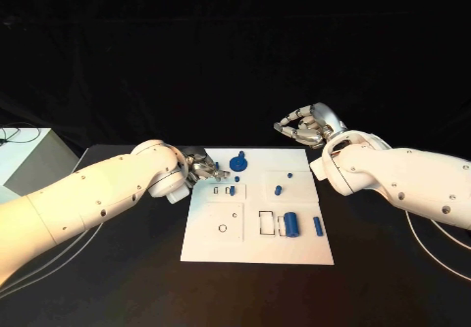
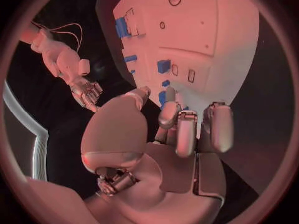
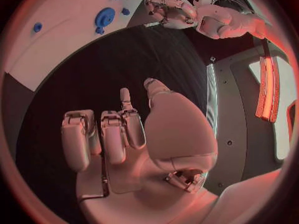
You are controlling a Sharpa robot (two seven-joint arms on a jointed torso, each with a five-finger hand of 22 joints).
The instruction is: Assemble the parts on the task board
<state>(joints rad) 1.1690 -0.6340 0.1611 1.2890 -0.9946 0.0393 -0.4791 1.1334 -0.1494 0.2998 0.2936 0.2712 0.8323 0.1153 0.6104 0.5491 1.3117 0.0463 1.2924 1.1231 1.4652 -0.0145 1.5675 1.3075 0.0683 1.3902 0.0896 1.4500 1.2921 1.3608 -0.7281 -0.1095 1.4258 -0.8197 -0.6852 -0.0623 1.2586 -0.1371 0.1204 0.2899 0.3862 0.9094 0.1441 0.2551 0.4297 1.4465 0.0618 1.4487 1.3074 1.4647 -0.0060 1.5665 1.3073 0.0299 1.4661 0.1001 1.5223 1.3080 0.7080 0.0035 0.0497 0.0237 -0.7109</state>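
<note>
The left robot hand (image 1: 203,169) sits at the task board (image 1: 257,242)'s far left corner, fingers curled close over a small blue part (image 1: 231,190) just beside them; whether it pinches anything I cannot tell. The blue gear (image 1: 239,163) lies just to its right. The right robot hand (image 1: 307,127) hangs curled and empty beyond the far right corner, farther off.

No text, label, brand or number can be read anywhere — none at all.

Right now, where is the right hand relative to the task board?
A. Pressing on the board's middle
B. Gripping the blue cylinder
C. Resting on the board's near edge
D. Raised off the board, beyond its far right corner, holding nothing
D: the right hand is beyond the far right corner of the task board, its fingers curled in on nothing.
</note>
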